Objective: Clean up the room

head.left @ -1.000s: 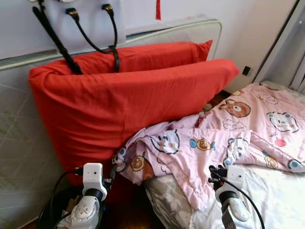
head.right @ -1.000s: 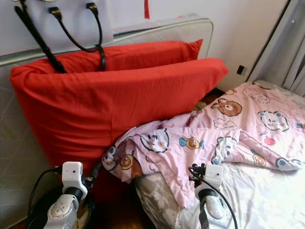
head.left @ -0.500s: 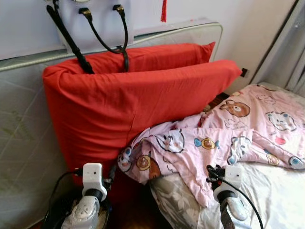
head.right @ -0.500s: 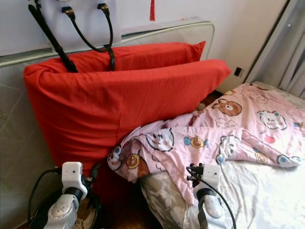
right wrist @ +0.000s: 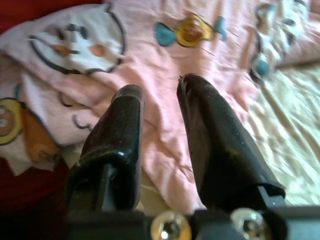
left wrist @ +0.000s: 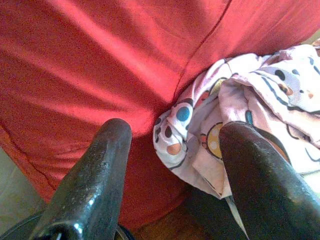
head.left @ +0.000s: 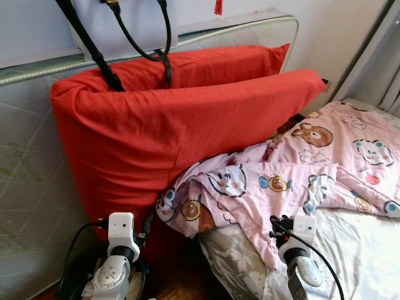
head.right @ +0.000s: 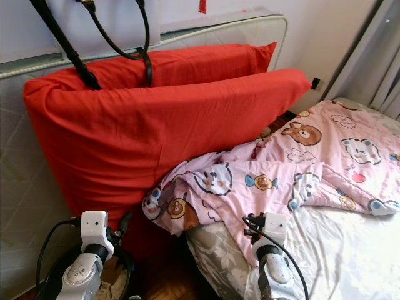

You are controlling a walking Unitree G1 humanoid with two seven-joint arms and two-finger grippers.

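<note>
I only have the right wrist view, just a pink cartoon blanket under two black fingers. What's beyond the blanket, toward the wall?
Observer: A folded red mattress pad stands on edge against a quilted mattress that leans on the wall.
Operator: Anything on top of it?
Observer: Black bag straps hang down over the pad's top edge.
Operator: Where's the left gripper?
Observer: The left gripper is open, low down, pointing at where the pink blanket's bunched corner meets the red pad.

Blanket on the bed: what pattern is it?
The blanket is pink with cartoon animal prints, clearest in the left eye view.
</note>
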